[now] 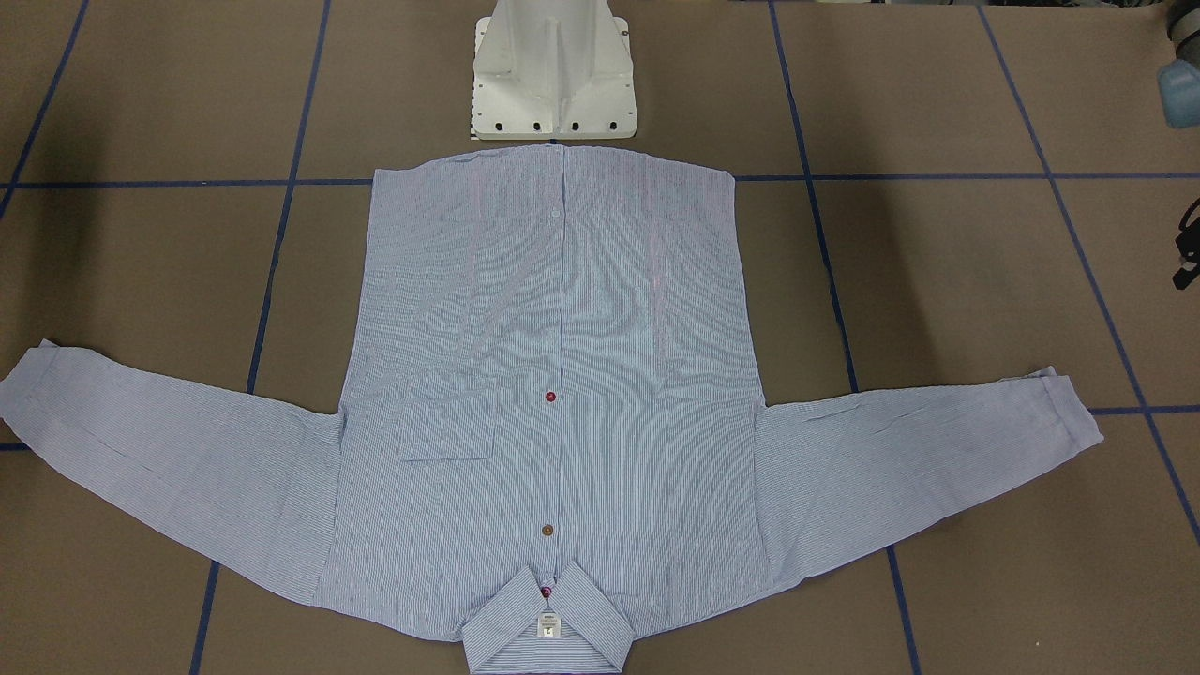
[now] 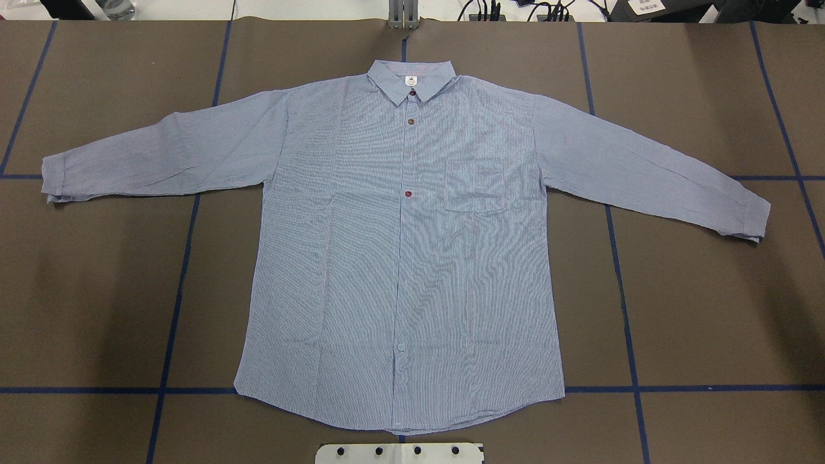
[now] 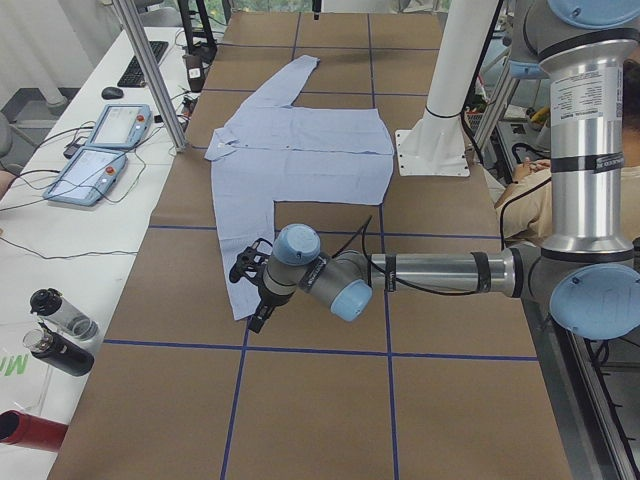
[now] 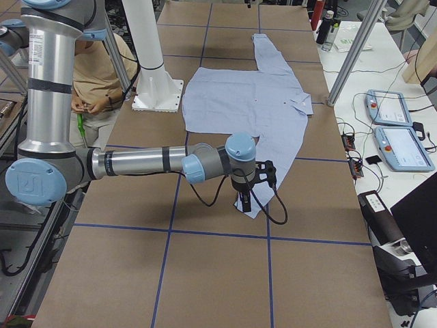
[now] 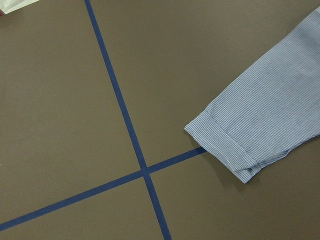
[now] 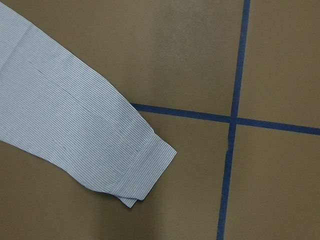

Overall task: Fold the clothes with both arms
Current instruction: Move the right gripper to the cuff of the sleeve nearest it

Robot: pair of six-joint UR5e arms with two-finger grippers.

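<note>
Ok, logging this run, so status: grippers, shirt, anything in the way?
Left gripper by one sleeve cuff, right gripper by the other; open or shut unclear. Light blue-and-white striped button-up shirt flat, face up, unfolded. Nothing on it.

The right arm [image 4: 136,162] shows a logo resembling "UR" on its pale blue joint cap [image 4: 33,183]. Print on the neck label [image 1: 548,626] of the shirt [image 1: 553,375] is too small to read.

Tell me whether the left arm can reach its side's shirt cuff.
Probably yes: the left gripper hangs close above that cuff, which lies flat on the table, nothing seen between.
</note>
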